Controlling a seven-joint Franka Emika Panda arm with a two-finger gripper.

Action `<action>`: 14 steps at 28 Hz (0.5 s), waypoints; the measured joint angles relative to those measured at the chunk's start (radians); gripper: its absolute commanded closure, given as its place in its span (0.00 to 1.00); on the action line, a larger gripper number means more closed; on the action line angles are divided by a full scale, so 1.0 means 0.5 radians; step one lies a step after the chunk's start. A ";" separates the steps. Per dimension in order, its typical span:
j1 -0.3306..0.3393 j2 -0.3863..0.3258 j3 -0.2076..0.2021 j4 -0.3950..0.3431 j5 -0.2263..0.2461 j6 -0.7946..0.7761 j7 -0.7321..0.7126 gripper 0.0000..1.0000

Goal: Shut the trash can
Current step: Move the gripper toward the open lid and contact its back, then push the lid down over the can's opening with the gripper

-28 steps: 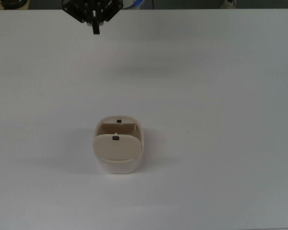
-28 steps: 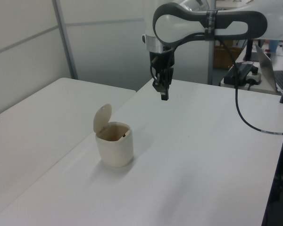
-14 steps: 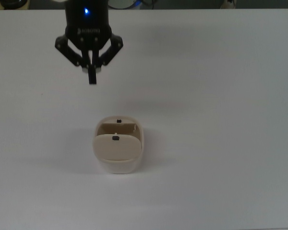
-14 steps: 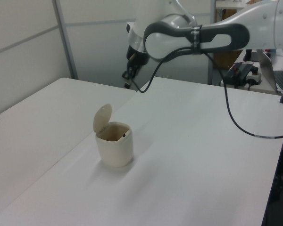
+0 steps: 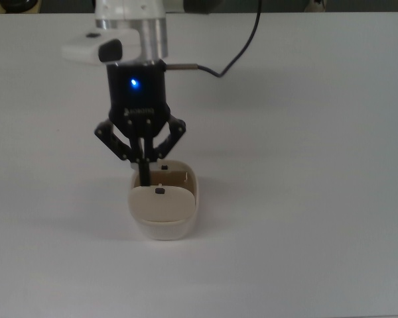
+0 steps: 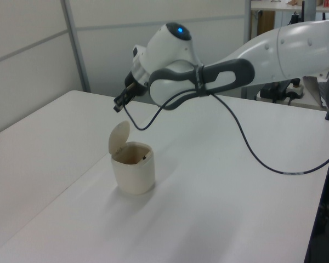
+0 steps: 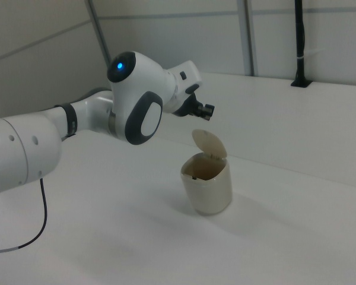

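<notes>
Cream plastic, the bin [image 6: 133, 174] stands mid-worktop [image 5: 305, 165] with its lid [image 6: 119, 137] tipped up, and my gripper [image 5: 144, 173], fingers pressed together, hovers above it, so I should come behind the lid and push it gently down over the rim.

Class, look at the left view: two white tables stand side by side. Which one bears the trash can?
The table on the left view's right: the open trash can stands inside its edge, while the other table lies beyond the seam.
</notes>
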 measured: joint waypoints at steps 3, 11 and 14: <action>0.028 0.057 0.000 0.000 0.000 0.032 0.039 1.00; 0.048 0.103 0.000 0.003 0.000 0.027 0.057 1.00; 0.047 0.102 -0.003 0.007 0.000 -0.092 0.061 1.00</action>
